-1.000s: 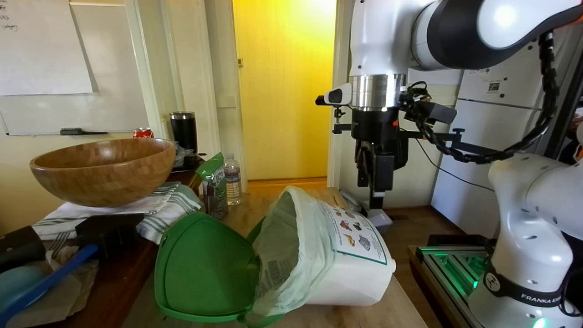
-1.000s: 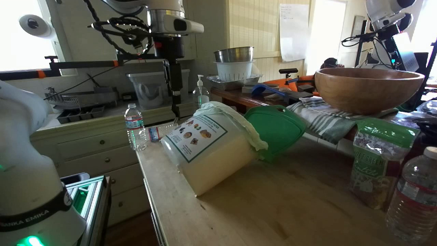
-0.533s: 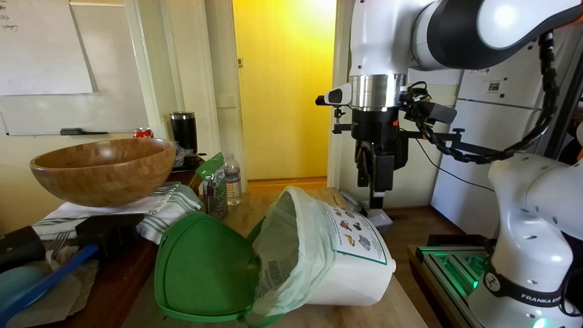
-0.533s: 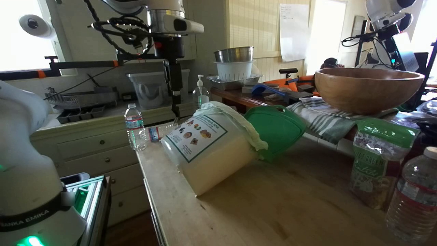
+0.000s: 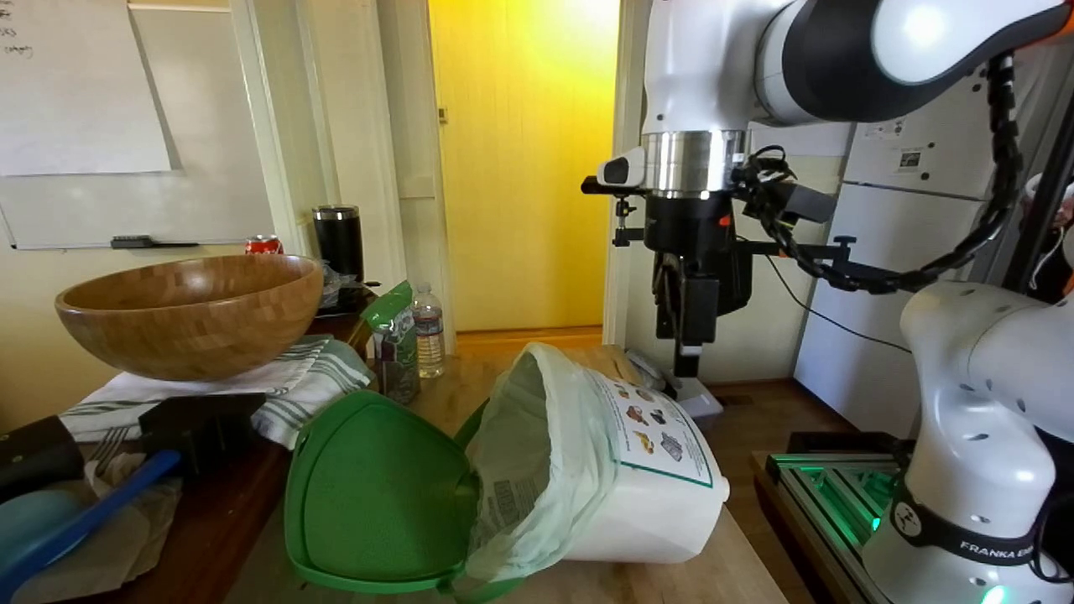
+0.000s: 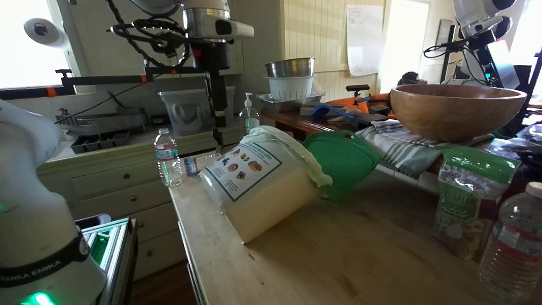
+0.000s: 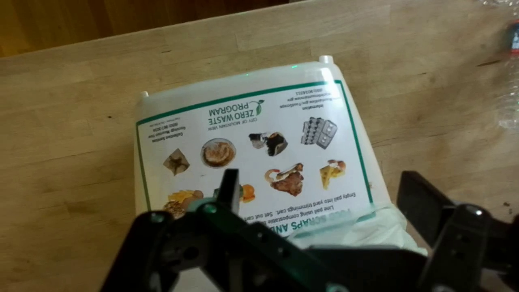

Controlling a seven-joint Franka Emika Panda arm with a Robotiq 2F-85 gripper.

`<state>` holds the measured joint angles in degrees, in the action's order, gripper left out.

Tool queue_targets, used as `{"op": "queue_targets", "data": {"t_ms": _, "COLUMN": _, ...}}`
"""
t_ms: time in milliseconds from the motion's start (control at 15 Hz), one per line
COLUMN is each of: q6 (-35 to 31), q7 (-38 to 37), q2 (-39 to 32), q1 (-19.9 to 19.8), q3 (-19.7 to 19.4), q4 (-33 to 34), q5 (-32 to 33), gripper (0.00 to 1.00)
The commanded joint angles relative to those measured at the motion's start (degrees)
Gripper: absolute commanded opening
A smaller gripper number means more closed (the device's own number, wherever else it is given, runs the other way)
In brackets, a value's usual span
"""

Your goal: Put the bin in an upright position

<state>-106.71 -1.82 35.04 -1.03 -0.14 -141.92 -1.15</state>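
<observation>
The white bin lies on its side on the wooden table, with its printed label facing up. Its green lid hangs open, and the pale liner bag folds over the rim. The bin and lid also show in an exterior view. My gripper points down above the bin's label side, apart from it. In the wrist view the gripper has its fingers wide apart with nothing between them, and the label shows beyond. The bin's underside against the table is hidden.
A wooden bowl sits on a striped towel beside the lid. A snack bag and a water bottle stand on the table. Another bottle stands near the table edge, with a lying bottle by the bin.
My gripper has stayed at about the same height, with a small shift toward the bin's open end. The bin and other objects have not moved.
</observation>
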Motion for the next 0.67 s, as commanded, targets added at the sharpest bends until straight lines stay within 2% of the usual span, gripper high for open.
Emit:
{"op": "queue_targets", "data": {"t_ms": 0, "q6": -2.3, "q7": -3.3, "q2": -0.2, "q1": -2.0, "q3": -0.4, "q4": 2.2, "q5": 0.5, "gripper": 1.0}}
{"op": "queue_targets", "data": {"t_ms": 333, "q6": -5.2, "q7": -7.5, "q2": -3.4, "q1": -5.0, "q3": 0.3, "q4": 6.4, "q5": 2.2, "gripper": 1.0}}
{"op": "queue_targets", "data": {"t_ms": 600, "q6": -3.0, "q7": -13.9, "q2": -8.7, "q1": -7.1, "q3": 1.0, "q4": 10.8, "q5": 3.6, "gripper": 1.0}}
